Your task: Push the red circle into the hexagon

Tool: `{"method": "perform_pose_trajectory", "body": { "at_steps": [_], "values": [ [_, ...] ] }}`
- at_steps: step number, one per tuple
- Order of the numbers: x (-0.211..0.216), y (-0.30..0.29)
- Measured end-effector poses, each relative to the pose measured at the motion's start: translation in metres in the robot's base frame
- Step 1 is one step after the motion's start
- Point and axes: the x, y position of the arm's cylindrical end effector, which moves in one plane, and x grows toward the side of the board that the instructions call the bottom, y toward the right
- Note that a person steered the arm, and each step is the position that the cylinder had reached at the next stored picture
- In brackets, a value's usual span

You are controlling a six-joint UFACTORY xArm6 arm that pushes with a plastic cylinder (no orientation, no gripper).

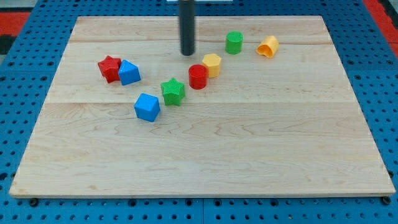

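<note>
The red cylindrical block, the task's red circle (198, 76), is seen slightly above and left of the frame's centre on the pale wooden worktop (205, 155), and it is already touching, or very nearly touching, the yellow hexagonal block (212, 65) that lies just to its upper right. The dark rod's lower end, my tip (188, 54), stands near the red circle, above it and a little to its left in the frame, apart from both blocks. No fingers are fitted to this arm, so no open or closed state can be recorded. The step in hand is judged to be the closing one: contact between the two task blocks appears to be made or almost made. If a further nudge is wanted, the tip would have to be brought round to the red circle's lower left, so that the push runs toward the hexagon; from its present place a push would drive the circle down-frame, away from it. A green star-shaped block (173, 91) lies near that lower-left approach and would have to be skirted. No brand, label or writing can be read anywhere in the frame.
</note>
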Motion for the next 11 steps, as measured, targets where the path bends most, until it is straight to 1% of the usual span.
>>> {"method": "perform_pose_trajectory", "body": {
  "at_steps": [1,3,4,6,8,9,10,11],
  "values": [
    [0.009,-0.029],
    [0.034,-0.027],
    [0.038,-0.006],
    [0.075,0.004],
    [0.078,0.044],
    [0.071,0.031],
    [0.057,0.051],
    [0.056,0.051]
  ]
}}
